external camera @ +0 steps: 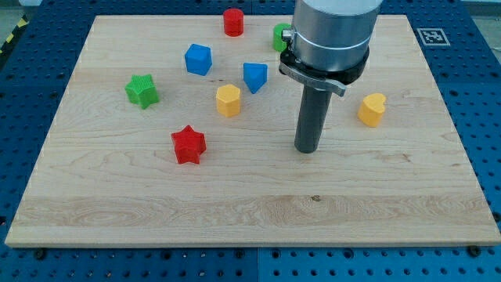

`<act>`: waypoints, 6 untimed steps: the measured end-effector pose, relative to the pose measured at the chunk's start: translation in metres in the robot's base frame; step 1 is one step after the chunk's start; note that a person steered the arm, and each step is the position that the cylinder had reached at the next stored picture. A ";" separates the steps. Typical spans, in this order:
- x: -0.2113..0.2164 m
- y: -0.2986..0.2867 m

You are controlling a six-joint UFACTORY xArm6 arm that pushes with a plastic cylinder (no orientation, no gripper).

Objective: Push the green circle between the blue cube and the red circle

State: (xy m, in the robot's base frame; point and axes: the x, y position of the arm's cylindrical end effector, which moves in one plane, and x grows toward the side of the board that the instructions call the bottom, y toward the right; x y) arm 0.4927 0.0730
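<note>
The green circle (pixel 279 36) sits near the view's top, partly hidden behind the arm's grey body. The red circle (pixel 233 22) stands at the top, left of it. The blue cube (pixel 198 59) lies below and left of the red circle. My tip (pixel 307 150) rests on the board well below the green circle, to the right of all three blocks.
A blue triangular block (pixel 255 76), a yellow hexagon (pixel 228 100), a red star (pixel 188 145) and a green star (pixel 142 90) lie at the left and middle. A yellow heart (pixel 373 109) lies right of the rod. The wooden board (pixel 250 211) ends on a blue pegboard.
</note>
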 end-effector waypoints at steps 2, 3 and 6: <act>-0.001 0.007; -0.006 0.010; -0.121 0.087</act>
State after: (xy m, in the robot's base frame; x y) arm 0.3721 0.1599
